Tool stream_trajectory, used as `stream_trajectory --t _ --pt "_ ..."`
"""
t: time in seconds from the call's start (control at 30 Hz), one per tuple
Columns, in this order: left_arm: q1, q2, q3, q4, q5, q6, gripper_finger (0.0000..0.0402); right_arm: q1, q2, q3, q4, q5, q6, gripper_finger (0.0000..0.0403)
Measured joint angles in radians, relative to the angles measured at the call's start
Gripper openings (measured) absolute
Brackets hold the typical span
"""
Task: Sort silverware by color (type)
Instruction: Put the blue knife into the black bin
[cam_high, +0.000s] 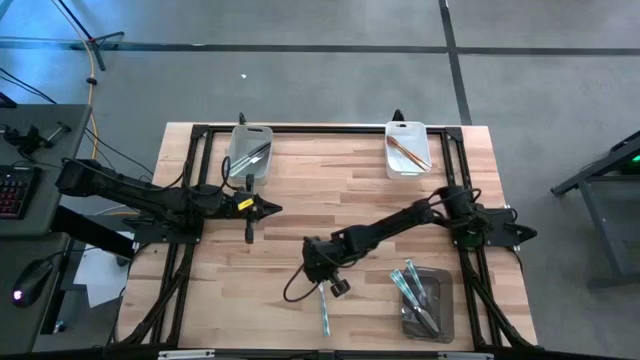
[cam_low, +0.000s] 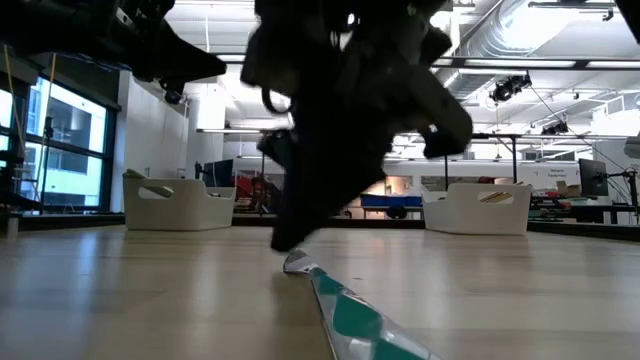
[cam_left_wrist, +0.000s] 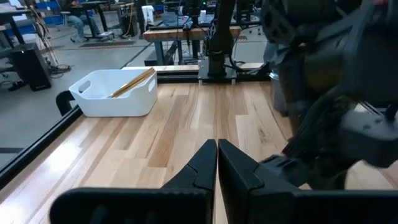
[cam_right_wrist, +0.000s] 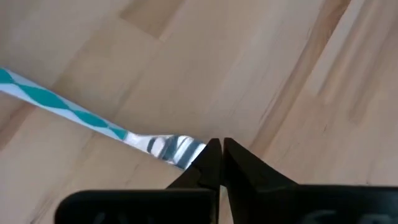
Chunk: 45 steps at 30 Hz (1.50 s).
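Right wrist view: right claw (cam_right_wrist: 216, 149) clenched, tips pressed together at the metal end of a teal-patterned utensil (cam_right_wrist: 68, 112); cannot tell if it's pinched or just touched. Utensil lies flat on the tabletop (cam_high: 290, 200), near the front edge in the high view (cam_high: 325, 308). Clear bin (cam_high: 428, 305) just right of it holds more teal pieces. Left claw (cam_high: 270, 208) clenched, empty, hovering near a grey bin (cam_high: 250, 150) with silver pieces. White bin (cam_high: 407, 148) at far right holds gold ones.
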Motion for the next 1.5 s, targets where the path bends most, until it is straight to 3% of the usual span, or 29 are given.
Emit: stream_trajectory --t 0.57,0.77,0.93,1.33,1.5 --pt "0.0 0.0 0.0 -0.013 -0.003 0.0 0.0005 -0.072 0.016 -0.002 -0.101 0.055 0.004 0.0" --pt "0.0 0.0 0.0 -0.023 -0.003 -0.003 0.0005 -0.088 -0.033 -0.01 -0.205 0.167 -0.049 0.0" --pt "0.0 0.0 0.0 -0.023 -0.009 -0.001 0.0005 -0.055 -0.097 -0.005 -0.217 0.199 -0.049 0.0007" --pt "0.0 0.0 0.0 -0.025 -0.029 -0.001 0.0005 0.112 -0.084 -0.007 -0.231 0.191 -0.123 0.015" --pt "0.0 0.0 0.0 -0.025 -0.029 -0.001 0.0005 0.098 -0.069 -0.006 -0.215 0.184 -0.162 0.017"
